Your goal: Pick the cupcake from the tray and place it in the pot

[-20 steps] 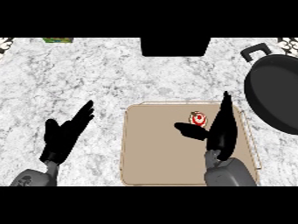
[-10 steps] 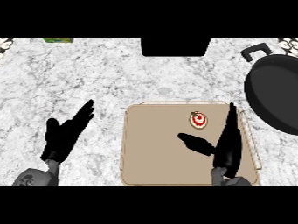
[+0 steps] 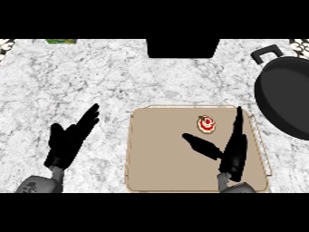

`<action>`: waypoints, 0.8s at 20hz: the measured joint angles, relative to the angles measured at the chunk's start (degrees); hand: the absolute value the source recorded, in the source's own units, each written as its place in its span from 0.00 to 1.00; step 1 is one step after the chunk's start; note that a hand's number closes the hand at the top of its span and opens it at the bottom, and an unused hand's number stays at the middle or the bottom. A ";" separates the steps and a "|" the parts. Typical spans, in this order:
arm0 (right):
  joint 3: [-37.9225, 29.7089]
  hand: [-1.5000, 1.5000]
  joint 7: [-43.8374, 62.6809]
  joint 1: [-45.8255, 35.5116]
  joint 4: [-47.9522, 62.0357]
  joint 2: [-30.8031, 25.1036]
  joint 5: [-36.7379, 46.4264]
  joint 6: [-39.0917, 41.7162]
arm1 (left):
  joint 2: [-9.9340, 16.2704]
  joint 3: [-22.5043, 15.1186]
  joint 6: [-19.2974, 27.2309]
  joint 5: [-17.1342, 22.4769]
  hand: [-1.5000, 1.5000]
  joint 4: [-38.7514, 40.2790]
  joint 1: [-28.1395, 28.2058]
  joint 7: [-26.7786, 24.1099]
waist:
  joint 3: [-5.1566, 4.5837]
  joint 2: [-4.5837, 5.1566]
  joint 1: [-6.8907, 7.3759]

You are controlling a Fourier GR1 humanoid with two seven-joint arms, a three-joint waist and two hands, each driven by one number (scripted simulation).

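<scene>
A small cupcake (image 3: 207, 125) with red and white top sits on the tan tray (image 3: 163, 154), toward its far right part. My right hand (image 3: 232, 145) hovers over the tray just right of and nearer than the cupcake, open, fingers straight, thumb spread toward the left; it does not touch the cupcake. A large black pot (image 3: 294, 102) with a handle lies at the right edge of the counter. My left hand (image 3: 70, 140) rests open over the counter left of the tray.
A black block (image 3: 182, 47) stands at the back middle of the marble counter. A green thing (image 3: 61, 41) peeks in at the back left. Patterned tiles show at both far corners.
My right hand has pulled back toward me and slightly right, away from the cupcake, which stays on the tray. The left hand has not moved.
</scene>
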 measured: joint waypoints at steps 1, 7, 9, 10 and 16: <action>-0.28 0.00 -2.76 0.15 0.89 0.02 -2.65 -0.40 | 0.04 0.56 -0.42 0.09 0.50 0.52 -0.71 0.49 | 0.00 0.00 -0.04; -2.05 0.00 -17.68 -1.77 9.19 0.10 -17.87 -0.64 | -1.92 1.00 -0.80 -1.89 0.50 0.78 0.14 -0.05 | -0.03 -0.04 -0.01; -3.48 1.00 -23.03 -3.45 12.95 0.04 -21.57 0.18 | -2.16 1.61 -1.17 -2.41 0.50 1.24 0.04 -0.30 | -0.25 -0.28 -0.02; -2.97 1.00 -23.86 -4.12 14.79 -0.31 -20.35 0.00 | -2.08 1.67 -1.57 -2.38 0.50 1.43 0.27 -0.78 | -0.41 -0.39 0.08; -2.50 1.00 -34.39 -6.09 21.55 -0.39 -24.92 -0.45 | -2.56 1.90 -2.05 -3.22 0.50 -0.05 0.89 -0.12 | -0.94 -0.93 0.02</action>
